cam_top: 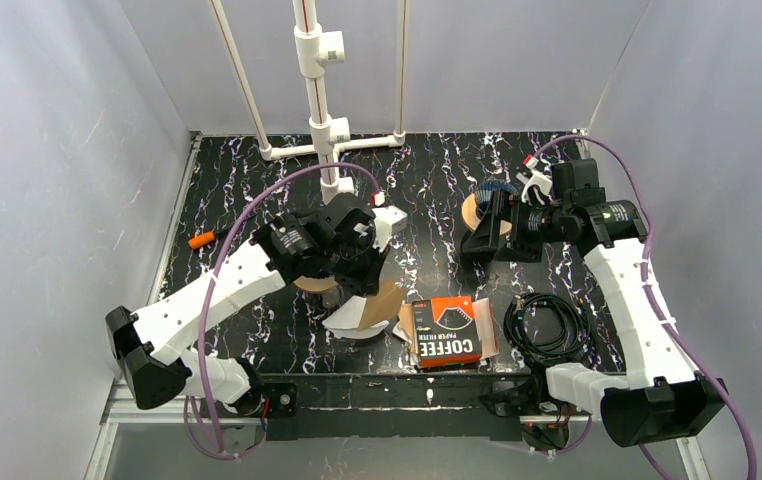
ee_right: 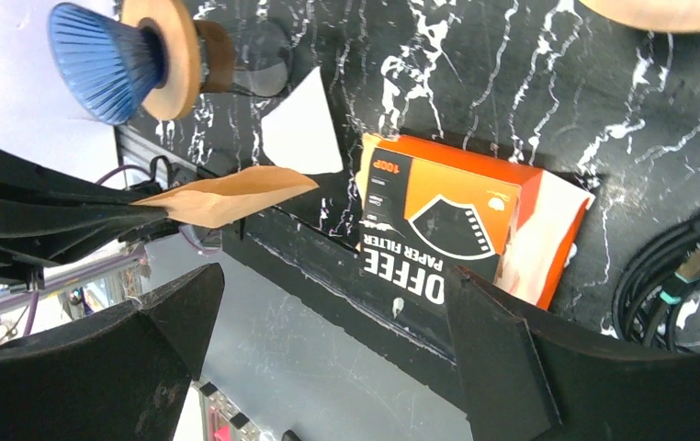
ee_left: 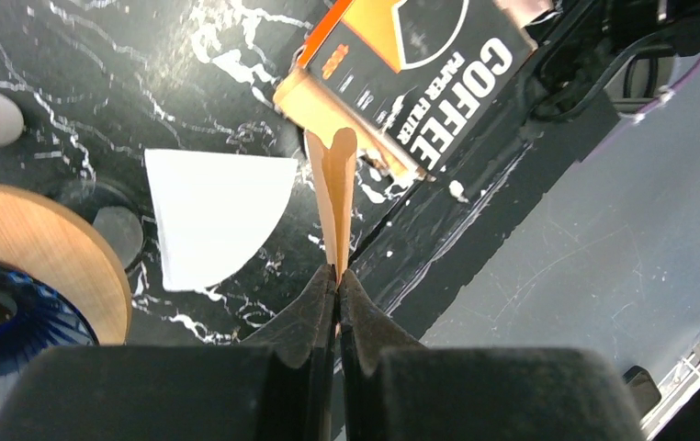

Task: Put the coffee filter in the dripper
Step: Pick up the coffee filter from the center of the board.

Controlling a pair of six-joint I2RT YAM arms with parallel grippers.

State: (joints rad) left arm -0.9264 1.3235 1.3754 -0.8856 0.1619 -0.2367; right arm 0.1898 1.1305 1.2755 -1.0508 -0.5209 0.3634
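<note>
My left gripper [ee_left: 337,274] is shut on a folded brown coffee filter [ee_left: 335,197], holding it edge-on high above the table. The top view shows this gripper [cam_top: 365,283] with the brown filter [cam_top: 388,298] sticking out toward the box. A blue ribbed dripper [ee_left: 2,308] with a wooden collar stands just left of it, and the left arm mostly hides the dripper [cam_top: 309,284] from above. A white filter [ee_left: 213,216] lies flat on the table beside it. My right gripper [ee_right: 328,276] is open and empty, raised at the back right [cam_top: 481,238].
An orange and black coffee filter box [cam_top: 449,330] lies near the front edge. A second wooden-collared blue piece [cam_top: 474,212] sits by the right gripper. A coiled black cable [cam_top: 547,325] lies at the right. A white pipe frame [cam_top: 317,100] stands at the back, and an orange object [cam_top: 200,240] lies at the left edge.
</note>
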